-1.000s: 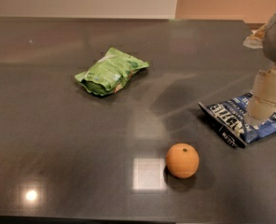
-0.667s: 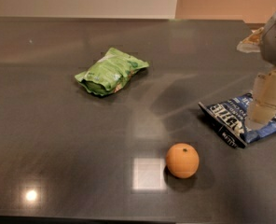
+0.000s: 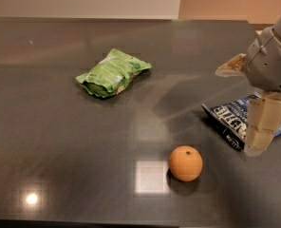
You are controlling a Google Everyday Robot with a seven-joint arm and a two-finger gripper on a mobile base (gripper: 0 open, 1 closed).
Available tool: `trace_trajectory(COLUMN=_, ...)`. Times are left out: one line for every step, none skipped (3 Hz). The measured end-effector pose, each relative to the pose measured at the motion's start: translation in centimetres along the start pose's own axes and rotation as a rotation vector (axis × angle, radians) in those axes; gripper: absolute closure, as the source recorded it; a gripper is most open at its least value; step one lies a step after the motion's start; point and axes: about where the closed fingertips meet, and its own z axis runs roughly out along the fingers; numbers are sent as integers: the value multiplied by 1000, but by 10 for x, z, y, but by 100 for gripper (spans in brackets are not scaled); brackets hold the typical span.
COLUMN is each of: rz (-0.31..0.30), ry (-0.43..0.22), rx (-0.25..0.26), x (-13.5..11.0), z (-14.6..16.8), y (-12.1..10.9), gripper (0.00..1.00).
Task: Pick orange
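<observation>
The orange [image 3: 185,163] is a small round fruit with a dark stem dot. It sits on the dark table [image 3: 60,127] near the front, right of centre. My gripper [image 3: 236,112] hangs at the right edge of the view, above and to the right of the orange and apart from it. It is open and empty, with one finger [image 3: 231,65] pointing left and the other [image 3: 262,127] pointing down over a blue bag.
A green snack bag [image 3: 113,73] lies left of centre, farther back. A dark blue snack bag [image 3: 230,120] lies at the right, partly under the gripper. A wall runs behind the table's far edge.
The gripper has shifted a little to the left, bringing its upper finger further into view. The orange and the bags have not moved.
</observation>
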Motion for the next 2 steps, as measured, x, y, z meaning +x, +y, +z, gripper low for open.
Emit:
trace_trajectory(rz=-94, ry=-47, rx=-40, x=-11, z=20, y=19, gripper=0)
trace_trajectory(rz=-178, ry=-100, rx=-53, x=-21, z=37, y=37, gripper=0)
